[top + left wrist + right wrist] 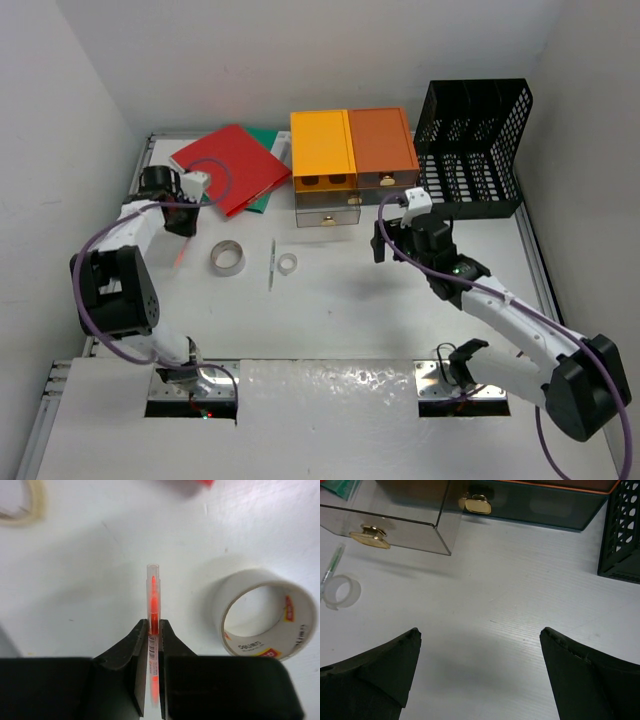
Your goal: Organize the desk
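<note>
The white desk (350,310) holds loose stationery. My left gripper (180,222) is shut on a red pen (180,252) over the desk's left part. In the left wrist view the jaws (154,627) clamp the pen (153,592), which points forward past a wide white tape roll (227,610). That roll (227,258) lies just right of the pen. A clear pen (272,265) and a small clear tape ring (287,263) lie mid-desk. My right gripper (384,238) is open and empty, facing the drawer box; its jaws (480,645) stand wide over bare desk.
A yellow-and-orange drawer box (352,150) stands at the back, its clear lower drawer (328,213) pulled out, with a gold knob (370,535). A black mesh rack (475,150) stands at the back right. A red folder (230,168) lies on a green one (262,200).
</note>
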Controlling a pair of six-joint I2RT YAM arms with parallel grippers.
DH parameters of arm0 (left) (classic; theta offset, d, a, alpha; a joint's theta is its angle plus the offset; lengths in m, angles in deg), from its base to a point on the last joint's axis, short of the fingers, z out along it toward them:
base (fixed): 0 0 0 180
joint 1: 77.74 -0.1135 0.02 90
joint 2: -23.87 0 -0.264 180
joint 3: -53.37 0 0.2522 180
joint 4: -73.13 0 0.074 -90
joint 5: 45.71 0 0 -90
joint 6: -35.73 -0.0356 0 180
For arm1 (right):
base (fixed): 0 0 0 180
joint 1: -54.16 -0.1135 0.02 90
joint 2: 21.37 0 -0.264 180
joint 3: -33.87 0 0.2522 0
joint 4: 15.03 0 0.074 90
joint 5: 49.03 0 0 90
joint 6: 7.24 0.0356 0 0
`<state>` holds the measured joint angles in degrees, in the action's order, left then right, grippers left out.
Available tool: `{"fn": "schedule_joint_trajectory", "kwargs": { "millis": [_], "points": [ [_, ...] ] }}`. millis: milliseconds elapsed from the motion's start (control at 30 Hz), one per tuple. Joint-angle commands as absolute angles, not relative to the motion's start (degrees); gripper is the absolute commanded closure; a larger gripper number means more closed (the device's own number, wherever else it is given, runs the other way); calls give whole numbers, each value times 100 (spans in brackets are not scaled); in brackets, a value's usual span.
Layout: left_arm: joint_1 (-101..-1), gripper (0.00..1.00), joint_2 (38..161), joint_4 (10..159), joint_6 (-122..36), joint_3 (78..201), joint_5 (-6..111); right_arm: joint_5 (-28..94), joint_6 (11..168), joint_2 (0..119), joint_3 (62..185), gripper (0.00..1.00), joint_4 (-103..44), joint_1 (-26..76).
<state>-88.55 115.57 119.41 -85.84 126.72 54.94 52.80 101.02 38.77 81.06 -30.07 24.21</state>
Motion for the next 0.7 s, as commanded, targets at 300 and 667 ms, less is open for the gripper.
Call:
{"fn": "schedule_joint_trajectory", "kwargs": {
  "millis": [300, 667],
  "points": [
    [-6739, 100, 10779, 13091, -7774, 14848, 5527, 5055, 10394, 3435, 8349, 1, -3019, 2980],
    [-5814, 100, 12941, 15193, -6897, 17926, 7473, 4581, 10833, 3390, 8411, 1, -3091, 3201]
  ]
}}
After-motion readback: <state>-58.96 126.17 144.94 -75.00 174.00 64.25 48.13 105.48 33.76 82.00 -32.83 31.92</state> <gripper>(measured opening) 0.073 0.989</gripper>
